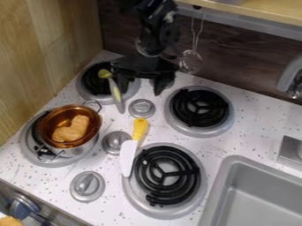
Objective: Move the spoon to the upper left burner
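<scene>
Over the right side of the upper left burner stands the black gripper, its fingers apart and pointing down. The spoon has a yellow-green head and a paler handle. Its head is over the burner's coils, and its handle slants down to the right, past the burner's rim to beside a knob. The gripper's finger on the picture's left is close to the right of the handle; whether they touch, I cannot tell.
A metal pot with an amber bowl and a tan piece sits on the lower left burner. A yellow-handled spatula lies by the lower right burner. A strainer hangs behind; the sink is at right.
</scene>
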Tool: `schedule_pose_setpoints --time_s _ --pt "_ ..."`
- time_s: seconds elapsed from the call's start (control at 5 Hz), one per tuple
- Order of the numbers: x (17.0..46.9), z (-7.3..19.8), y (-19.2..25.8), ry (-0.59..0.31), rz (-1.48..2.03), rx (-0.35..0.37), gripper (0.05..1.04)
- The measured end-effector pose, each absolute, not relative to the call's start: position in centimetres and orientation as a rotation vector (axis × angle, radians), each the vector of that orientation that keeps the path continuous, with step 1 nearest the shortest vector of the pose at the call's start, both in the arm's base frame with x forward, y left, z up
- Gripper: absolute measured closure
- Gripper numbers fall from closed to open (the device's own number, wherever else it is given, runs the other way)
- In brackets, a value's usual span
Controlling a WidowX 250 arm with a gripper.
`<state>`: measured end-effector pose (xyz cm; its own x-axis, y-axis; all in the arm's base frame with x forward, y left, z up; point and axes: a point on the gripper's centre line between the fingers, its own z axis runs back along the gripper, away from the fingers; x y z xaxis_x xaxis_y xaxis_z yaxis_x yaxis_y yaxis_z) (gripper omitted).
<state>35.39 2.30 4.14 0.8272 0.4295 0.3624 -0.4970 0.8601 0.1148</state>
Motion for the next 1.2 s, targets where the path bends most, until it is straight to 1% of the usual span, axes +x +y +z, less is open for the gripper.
schedule_pose_setpoints --time_s 0.2,0.4,0.6,0.8,1.0,1.2 --pt "34.9 4.7 -0.2 -0.243 0.475 0.145 0.083" --pt "33.8 5.3 -2.5 -0.328 0.386 0.126 0.083" --pt "31.9 5.3 -3.6 -0.355 0.267 0.093 0.083" --pt "30.9 5.1 -4.4 -0.308 0.261 0.113 0.083" --pt "29.1 5.3 -3.8 -0.222 0.333 0.159 0.083" --pt "27.6 5.4 -1.6 -0.158 0.362 0.126 0.083"
